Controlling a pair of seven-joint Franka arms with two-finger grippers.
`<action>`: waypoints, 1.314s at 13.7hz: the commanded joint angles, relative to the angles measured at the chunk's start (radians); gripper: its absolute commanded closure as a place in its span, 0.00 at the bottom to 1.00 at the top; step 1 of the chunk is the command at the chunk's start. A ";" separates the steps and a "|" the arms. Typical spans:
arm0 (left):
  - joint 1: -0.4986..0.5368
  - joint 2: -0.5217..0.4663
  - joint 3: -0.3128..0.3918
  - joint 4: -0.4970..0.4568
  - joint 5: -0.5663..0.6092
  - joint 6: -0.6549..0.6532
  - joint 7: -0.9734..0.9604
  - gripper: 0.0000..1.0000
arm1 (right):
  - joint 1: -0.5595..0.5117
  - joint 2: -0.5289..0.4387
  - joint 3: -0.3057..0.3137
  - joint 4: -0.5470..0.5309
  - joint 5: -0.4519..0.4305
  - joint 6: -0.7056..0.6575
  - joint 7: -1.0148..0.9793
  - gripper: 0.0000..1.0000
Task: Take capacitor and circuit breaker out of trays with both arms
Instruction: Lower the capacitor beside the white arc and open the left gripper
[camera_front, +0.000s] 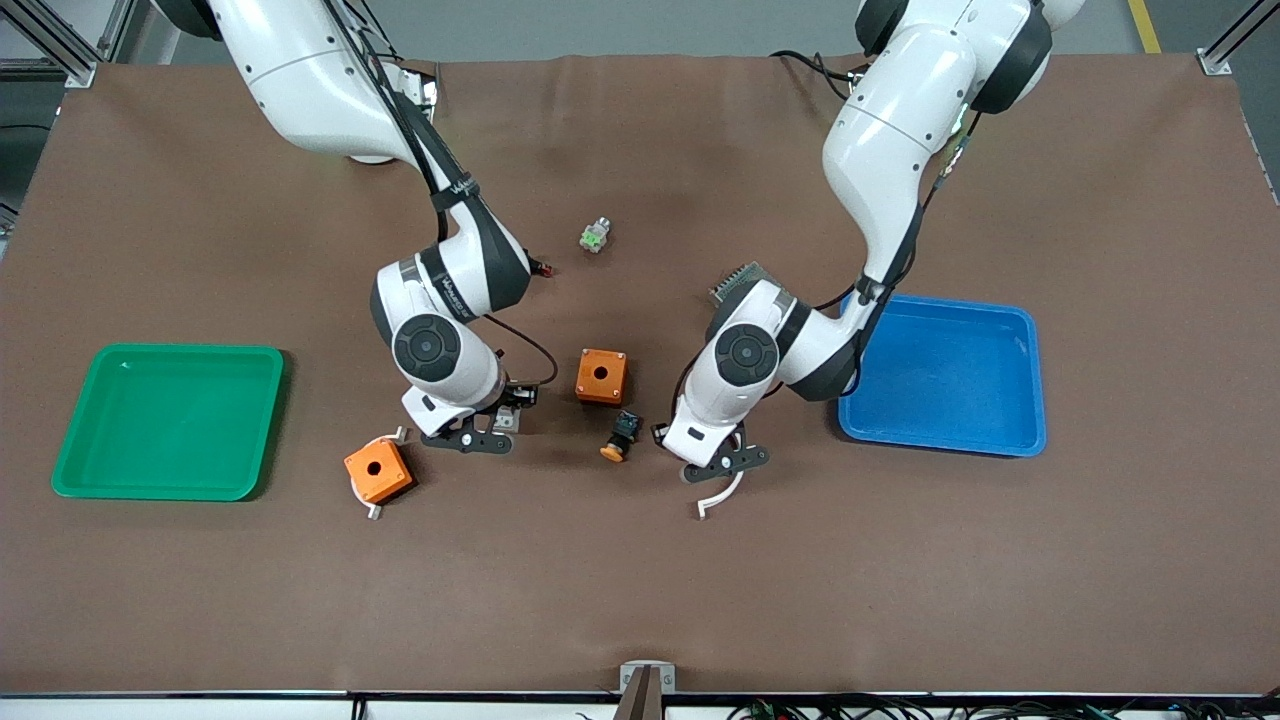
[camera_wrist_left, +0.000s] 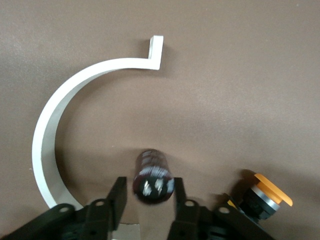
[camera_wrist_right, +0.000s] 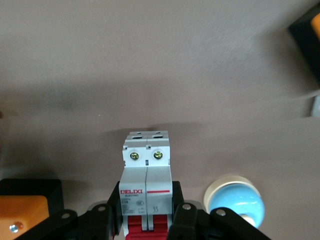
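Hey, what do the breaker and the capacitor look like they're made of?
The breaker, held in the right pincer, looks like matte grey-white moulded plastic with a red section and two shiny metal screws. The capacitor, between the left pincer's fingers, looks like a dark glossy sleeve, probably plastic wrap, over a silvery metal end.

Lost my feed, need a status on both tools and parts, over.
Left tool opening around capacitor, white curved clamp beside it. Right tool shut on breaker. Blue tray and green tray hold nothing yet.
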 joint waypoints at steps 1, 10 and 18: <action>-0.004 -0.007 0.027 0.026 -0.007 -0.007 0.001 0.02 | 0.025 0.020 -0.013 0.020 0.043 -0.001 0.012 0.99; 0.133 -0.343 0.087 -0.058 0.008 -0.263 0.136 0.00 | 0.021 0.049 -0.013 0.026 0.043 -0.001 0.010 0.00; 0.327 -0.614 0.087 -0.181 0.011 -0.440 0.423 0.00 | -0.013 -0.027 -0.039 0.185 0.031 -0.228 0.006 0.00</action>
